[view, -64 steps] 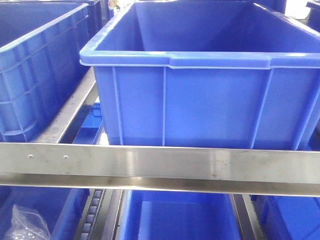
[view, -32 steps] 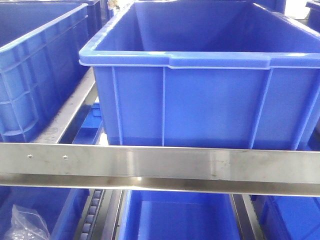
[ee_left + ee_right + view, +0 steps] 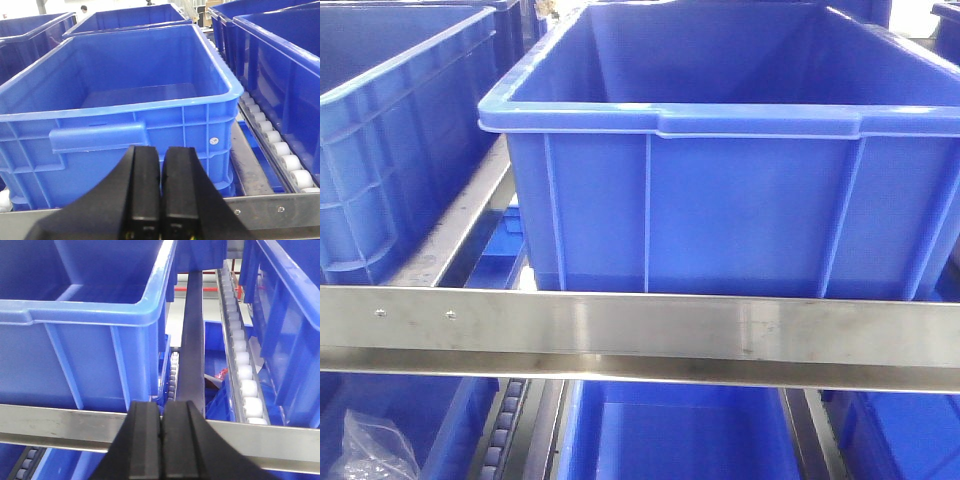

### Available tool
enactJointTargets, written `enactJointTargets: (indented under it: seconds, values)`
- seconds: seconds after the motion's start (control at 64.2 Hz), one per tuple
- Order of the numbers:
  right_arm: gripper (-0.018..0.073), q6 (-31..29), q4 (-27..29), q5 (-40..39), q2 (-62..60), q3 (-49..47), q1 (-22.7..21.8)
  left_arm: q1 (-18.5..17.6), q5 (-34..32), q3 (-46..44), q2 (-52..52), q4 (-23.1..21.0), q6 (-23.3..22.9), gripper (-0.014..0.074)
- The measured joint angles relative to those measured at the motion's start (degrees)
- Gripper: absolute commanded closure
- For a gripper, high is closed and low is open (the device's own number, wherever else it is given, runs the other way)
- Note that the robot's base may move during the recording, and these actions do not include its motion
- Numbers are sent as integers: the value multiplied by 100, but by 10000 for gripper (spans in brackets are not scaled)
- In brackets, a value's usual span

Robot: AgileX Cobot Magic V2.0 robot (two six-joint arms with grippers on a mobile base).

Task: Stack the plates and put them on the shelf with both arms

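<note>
Nothing to report between the front frames: the big crate, the rail and the bag sit exactly where they sat a second ago, no shift at all.

Closest in, the left gripper (image 3: pixel 160 190) has its two black fingers pressed flat together, clenched on nothing. Same story on the right gripper (image 3: pixel 162 440), fingers closed with only a thin seam between them, nothing held. Both hang just in front of the shelf (image 3: pixel 640 330), whose brushed steel front rail runs straight across the front view.

Down at the lower left of that view, a crumpled clear plastic bag (image 3: pixel 370 450) lies inside a lower-tier crate (image 3: pixel 440 420); what the bag holds is too blurred to tell. Beside it, another lower crate (image 3: pixel 680 430) shows only a bare blue floor.

Just past the rail, the central crate (image 3: pixel 720 170) stands on the upper tier, its interior showing nothing but blue walls. From the left wrist, the crate ahead (image 3: pixel 125 100) has a bare floor too. From the right wrist, a crate corner (image 3: pixel 90 315) sits left of a dark steel divider (image 3: pixel 192 340), with a line of white rollers (image 3: pixel 245 375) running away beside it.

Farther right, a neighbouring crate (image 3: pixel 390 140); its inside is out of sight.

The plates appear in none of the views.
</note>
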Motion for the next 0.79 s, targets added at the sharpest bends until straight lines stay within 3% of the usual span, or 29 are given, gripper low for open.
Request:
enactJointTargets:
  seconds: [0.794]
  values:
    - [503,0,0,0,0,0,0,0,0,0,0,0,0,513]
